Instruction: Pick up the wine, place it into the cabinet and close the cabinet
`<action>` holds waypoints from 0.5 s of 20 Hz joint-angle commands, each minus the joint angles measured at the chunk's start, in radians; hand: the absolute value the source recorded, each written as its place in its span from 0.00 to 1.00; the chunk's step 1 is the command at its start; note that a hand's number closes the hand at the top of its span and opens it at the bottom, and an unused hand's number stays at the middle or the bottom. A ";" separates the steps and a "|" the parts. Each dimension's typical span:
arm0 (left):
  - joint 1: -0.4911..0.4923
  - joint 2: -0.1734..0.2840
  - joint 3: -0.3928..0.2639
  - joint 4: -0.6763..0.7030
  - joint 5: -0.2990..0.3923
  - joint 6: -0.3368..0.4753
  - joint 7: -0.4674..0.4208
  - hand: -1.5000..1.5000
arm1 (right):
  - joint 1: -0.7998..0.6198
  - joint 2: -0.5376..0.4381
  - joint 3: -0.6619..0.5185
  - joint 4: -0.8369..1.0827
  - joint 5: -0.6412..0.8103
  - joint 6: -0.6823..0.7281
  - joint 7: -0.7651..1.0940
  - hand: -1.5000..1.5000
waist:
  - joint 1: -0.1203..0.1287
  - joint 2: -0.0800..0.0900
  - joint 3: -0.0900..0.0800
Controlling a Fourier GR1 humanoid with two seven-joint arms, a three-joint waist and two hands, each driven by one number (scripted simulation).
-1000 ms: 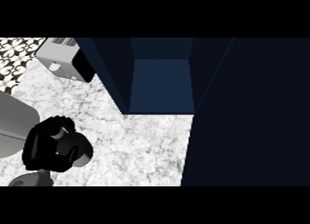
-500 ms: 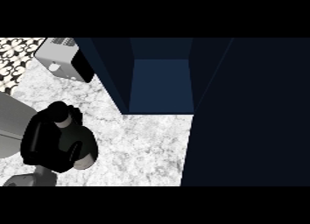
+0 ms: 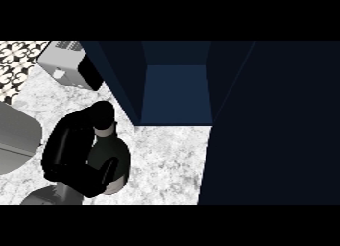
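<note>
One hand (image 3: 73,151) is all I can see of the robot, coming up from the lower left onto the marble counter (image 3: 165,158). Its black fingers (image 3: 95,178) are curled round the wine bottle (image 3: 109,153), the thumb side wrapped along the far flank, so much of the bottle is hidden. What shows is a dark rounded body and a paler neck pointing toward the cabinet (image 3: 174,91). By its place at the left of the view this is the left hand; the other one does not show at all.

The cabinet stands open just beyond the bottle, a deep blue recess with a lighter blue floor. Its door (image 3: 279,125) swings out to the right of the opening, a broad dark slab covering that whole side of the counter.

Left of the cabinet, against the back, sits a silver toaster (image 3: 68,65). Further left of that is a strip of black-and-white patterned tile (image 3: 10,67). The counter itself is white, veined with grey. A large grey rounded shape (image 3: 6,139) lies at the left edge, beside the hand; I cannot tell what it is.
</note>
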 commanded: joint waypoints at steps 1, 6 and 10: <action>-0.052 -0.033 -0.115 -0.026 -0.027 0.125 0.037 1.00 | 0.072 -0.015 -0.016 -0.132 -0.052 0.023 0.017 0.00 | -0.006 0.000 0.000; -0.133 -0.035 -0.286 -0.035 -0.037 0.331 0.095 1.00 | 0.018 0.004 0.023 -0.111 -0.010 -0.002 0.039 0.00 | -0.006 0.000 0.000; -0.272 -0.035 -0.289 0.036 0.000 0.429 0.121 1.00 | 0.111 0.019 0.030 -0.113 -0.030 0.039 -0.039 0.00 | -0.012 0.001 0.000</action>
